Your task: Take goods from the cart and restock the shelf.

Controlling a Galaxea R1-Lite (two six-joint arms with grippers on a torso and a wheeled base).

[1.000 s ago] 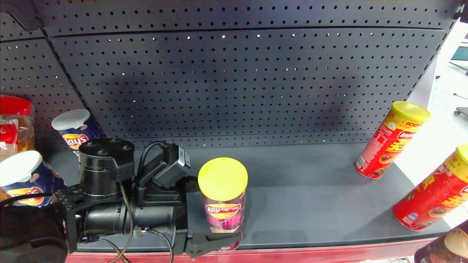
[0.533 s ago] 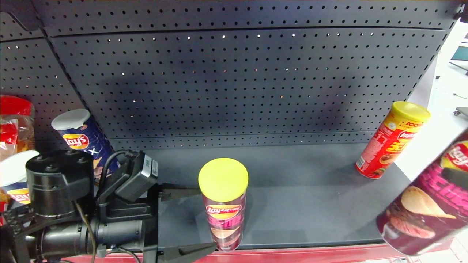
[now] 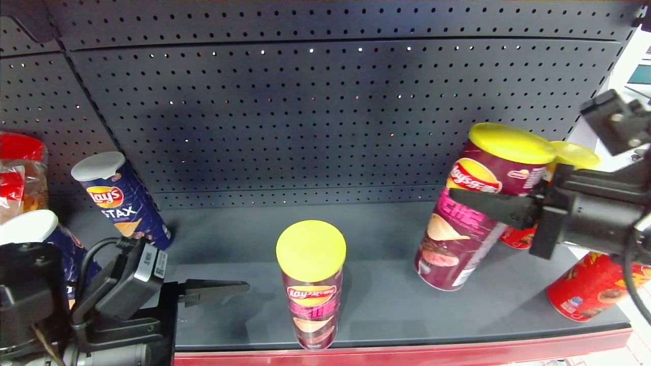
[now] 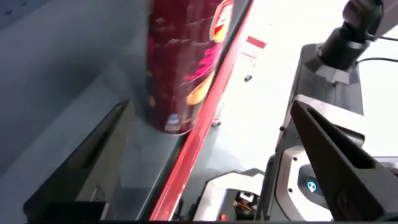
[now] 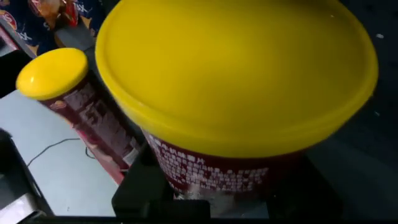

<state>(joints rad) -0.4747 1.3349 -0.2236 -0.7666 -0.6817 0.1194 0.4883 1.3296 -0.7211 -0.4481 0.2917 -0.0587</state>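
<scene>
The right gripper [image 3: 483, 203] is clenched round a maroon cardboard crisp tube with a yellow plastic lid [image 3: 452, 244]. It holds the tube tilted over the 3 o'clock side of the dark grey metal shelf board [image 3: 386, 305]; whether the base touches the board I cannot tell. A second matching maroon tube [image 3: 311, 300] stands upright at 6 o'clock, by the front edge. The left gripper [image 4: 211, 112] is spread wide with nothing in it, at that tube's 9 o'clock and apart from it. A red cardboard tube [image 3: 585, 284] sits at the held one's 4 o'clock.
</scene>
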